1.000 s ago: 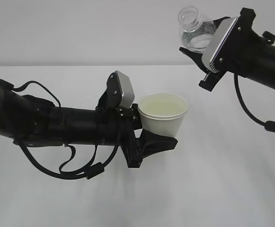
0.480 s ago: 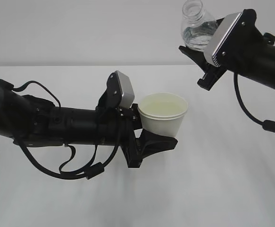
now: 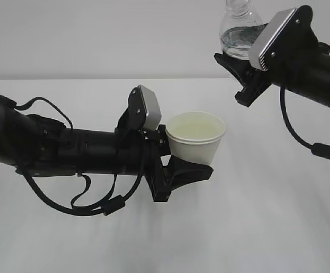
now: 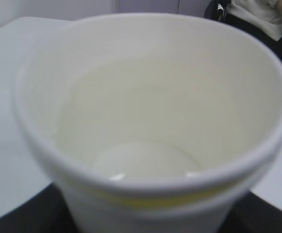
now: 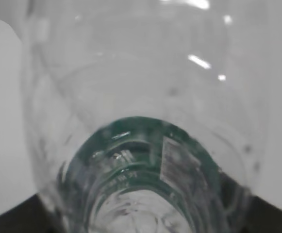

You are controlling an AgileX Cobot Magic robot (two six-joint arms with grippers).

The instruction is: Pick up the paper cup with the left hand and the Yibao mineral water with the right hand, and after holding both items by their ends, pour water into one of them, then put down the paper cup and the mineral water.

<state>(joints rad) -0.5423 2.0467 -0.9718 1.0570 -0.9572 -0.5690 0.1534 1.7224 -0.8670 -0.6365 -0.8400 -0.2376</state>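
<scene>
My left gripper point(image 3: 188, 166) is shut on the white paper cup point(image 3: 196, 140) and holds it upright above the table at mid frame. In the left wrist view the paper cup point(image 4: 150, 121) fills the frame, its pale cream inside holding clear water at the bottom. My right gripper point(image 3: 239, 61) is shut on the Yibao mineral water point(image 3: 238, 31), held high at the upper right, nearly upright, neck cut off by the top edge. The right wrist view looks along the clear bottle point(image 5: 145, 136) with its dark green label; some water is inside.
The white table point(image 3: 255, 216) spreads under both arms. A pale wall stands behind. A person's dark and white clothing point(image 4: 257, 19) shows at the top right of the left wrist view.
My right gripper has rotated the bottle from tilted toward the cup to nearly upright and lifted it slightly. The left arm and the cup have not moved.
</scene>
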